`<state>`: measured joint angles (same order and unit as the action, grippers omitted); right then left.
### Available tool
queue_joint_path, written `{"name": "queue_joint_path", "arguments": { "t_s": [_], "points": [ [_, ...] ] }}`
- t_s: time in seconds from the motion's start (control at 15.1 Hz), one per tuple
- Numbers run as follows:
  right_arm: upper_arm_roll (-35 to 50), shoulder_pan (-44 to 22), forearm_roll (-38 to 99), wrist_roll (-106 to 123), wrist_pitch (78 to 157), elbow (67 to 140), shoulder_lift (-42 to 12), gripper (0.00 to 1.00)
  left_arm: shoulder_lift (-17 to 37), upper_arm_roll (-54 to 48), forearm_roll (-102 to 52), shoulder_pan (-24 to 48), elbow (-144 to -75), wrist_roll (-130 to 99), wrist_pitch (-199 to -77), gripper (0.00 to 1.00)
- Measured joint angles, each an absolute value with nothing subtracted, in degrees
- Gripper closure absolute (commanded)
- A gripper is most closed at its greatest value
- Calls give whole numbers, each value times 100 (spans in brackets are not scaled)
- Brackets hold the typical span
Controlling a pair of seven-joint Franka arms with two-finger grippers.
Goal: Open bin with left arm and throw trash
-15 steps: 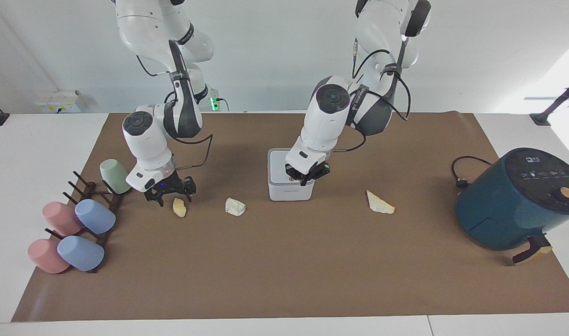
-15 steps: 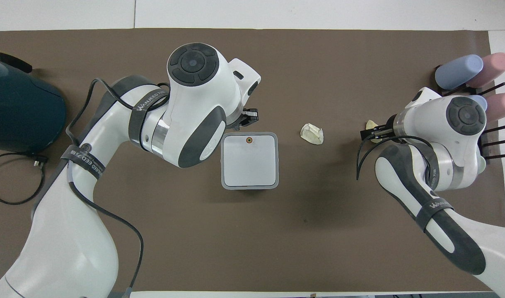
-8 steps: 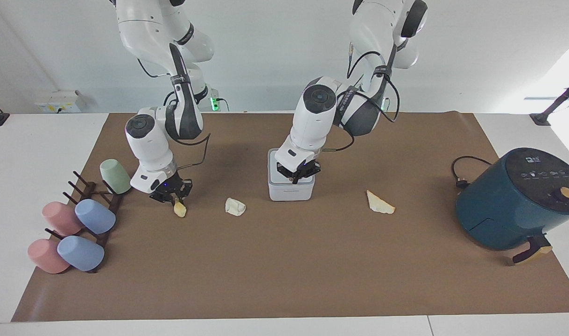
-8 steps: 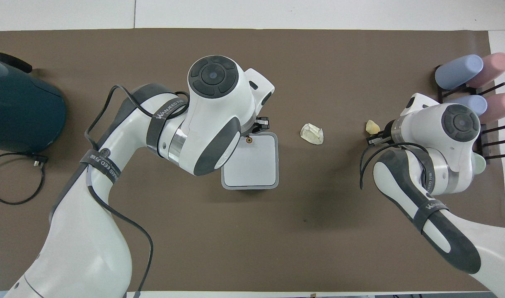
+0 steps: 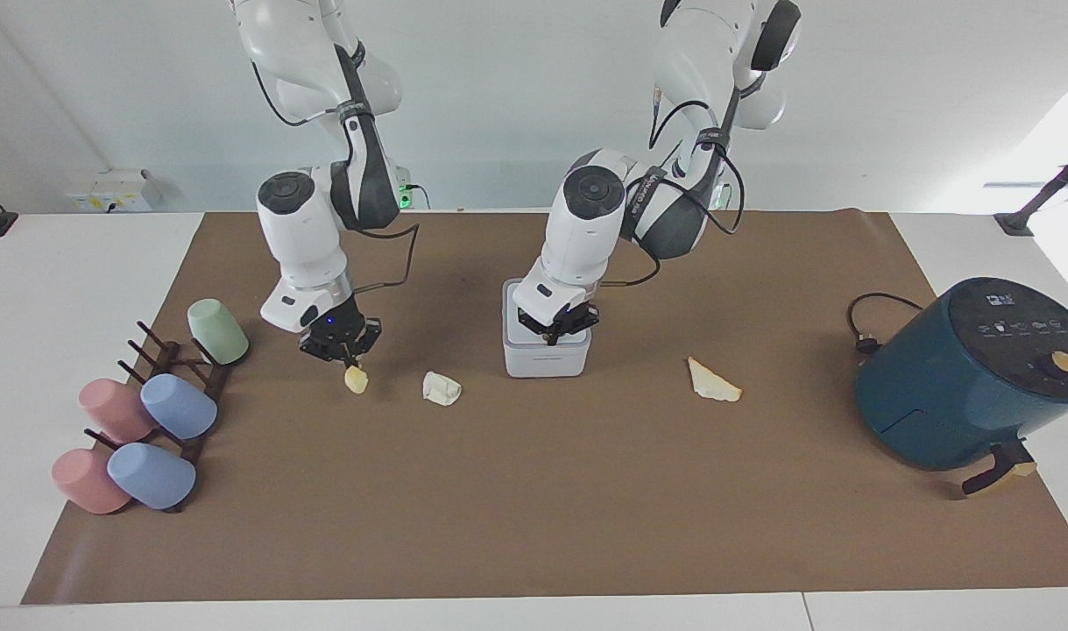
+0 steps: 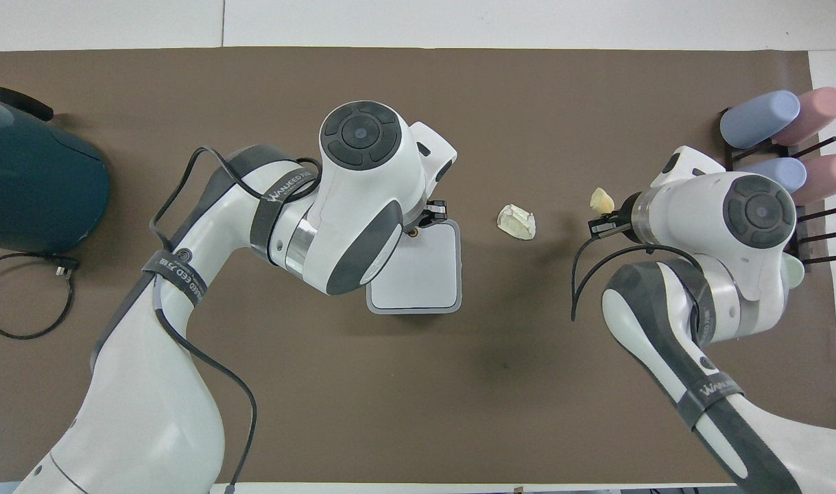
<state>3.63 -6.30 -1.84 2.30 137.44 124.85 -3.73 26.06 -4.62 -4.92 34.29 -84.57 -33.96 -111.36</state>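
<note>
The bin [image 5: 547, 355] is a small white-grey box in the middle of the mat, and its flat lid [image 6: 421, 271] lies closed. My left gripper [image 5: 554, 332] is shut, with its tips down on the lid's edge at the orange-centred button [image 6: 413, 232]. My right gripper [image 5: 349, 362] is shut on the yellowish peel [image 5: 356, 379], which hangs just above the mat toward the right arm's end. The white paper wad [image 5: 442, 388] lies on the mat between the peel and the bin. The cream wedge [image 5: 713, 382] lies toward the left arm's end; the left arm hides it in the overhead view.
A teal air fryer [image 5: 963, 377] with a black cable [image 5: 866, 329] stands at the left arm's end. A dark rack [image 5: 179, 386] with pink and blue cups and a green cup [image 5: 216, 330] sits at the right arm's end.
My right gripper closed on the peel and carried it up and toward the bin. My left gripper came down from the bin's edge onto the lid's button.
</note>
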Motion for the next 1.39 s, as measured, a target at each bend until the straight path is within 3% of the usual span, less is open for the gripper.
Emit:
{"name": "queue_joint_path", "arguments": {
  "t_s": [0.27,0.8,1.2,1.39],
  "points": [
    [381,-1180,-183,-854,13204,12493,107,100,2552,-460,-486,3439,-8568,-3390,-11274,100],
    [406,-2036,-182,-2608,12805,12496,448,100,2191,-427,-199,3564,-9228,-3361,-11968,100],
    [390,-2066,-179,-2679,12780,12447,529,100,2149,-412,-213,3547,-9231,-3361,-11901,100],
    [387,-2066,106,-2681,12658,12372,607,100,1826,-387,-349,3351,-9229,-3313,-11479,100]
  ]
}}
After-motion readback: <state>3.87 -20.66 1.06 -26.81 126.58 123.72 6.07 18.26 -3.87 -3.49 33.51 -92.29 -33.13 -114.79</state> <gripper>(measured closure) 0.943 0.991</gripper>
